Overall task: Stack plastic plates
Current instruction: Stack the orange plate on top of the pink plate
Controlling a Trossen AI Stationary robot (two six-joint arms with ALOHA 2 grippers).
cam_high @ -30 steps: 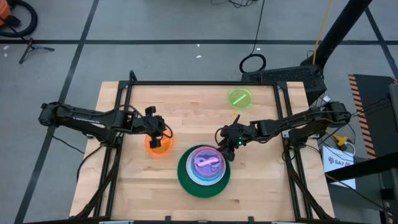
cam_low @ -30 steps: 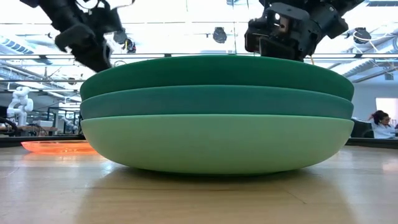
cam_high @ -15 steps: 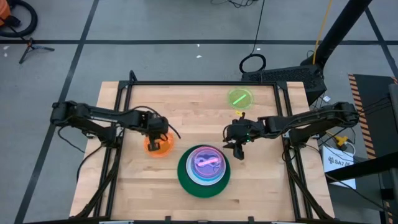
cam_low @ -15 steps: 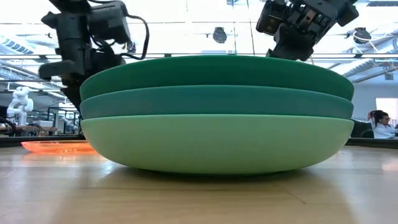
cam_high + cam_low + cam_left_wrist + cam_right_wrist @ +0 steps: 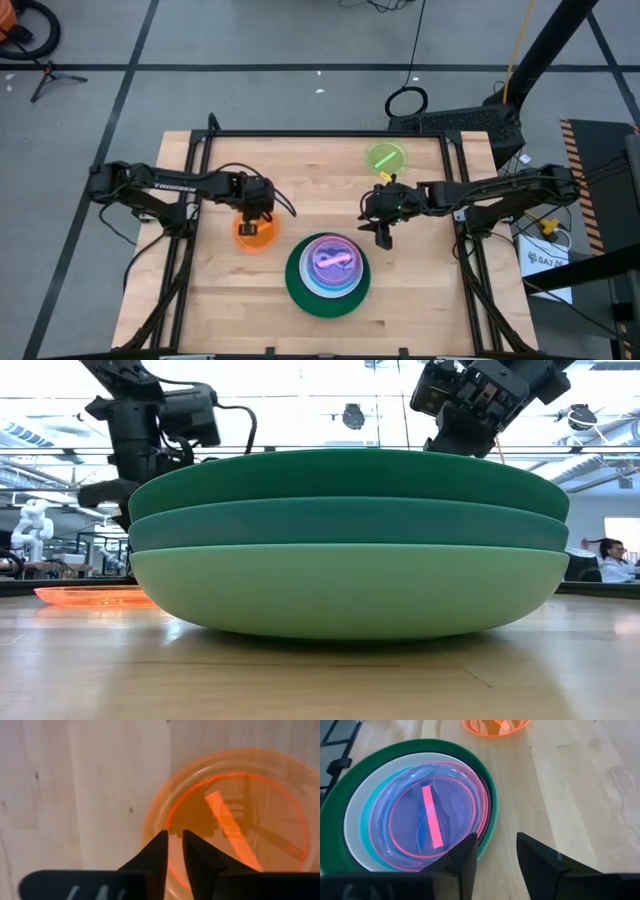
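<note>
No brand or label can be read on the plates; white lettering runs along the left arm in the high view, too small to make out.

The stack of plates (image 5: 328,276) sits at about 6 o'clock on the wooden worktop (image 5: 300,165). From above it shows a dark green rim, then white and teal rings, with a pink translucent plate (image 5: 333,262) on top. The low view shows only three large plates from the side: a mint plate (image 5: 345,588) at the bottom, a teal plate (image 5: 340,522) in the middle and a dark green plate (image 5: 345,478) above.

The orange plate (image 5: 254,232) lies at 10 o'clock from the stack, apart from it. The left gripper (image 5: 257,213) is over its far edge; in the left wrist view the left gripper's fingers (image 5: 159,851) are pressed almost together with only a slit between, their tips over the plate's inner ring (image 5: 235,820), pinching nothing.

The lime plate (image 5: 386,158) rests alone near 1 o'clock. The right gripper (image 5: 384,228) hangs between it and the stack, beside the stack's 2 o'clock edge, its fingers (image 5: 465,860) spread and empty.

In the low view a seated person (image 5: 610,560) shows far off at 3 o'clock.
</note>
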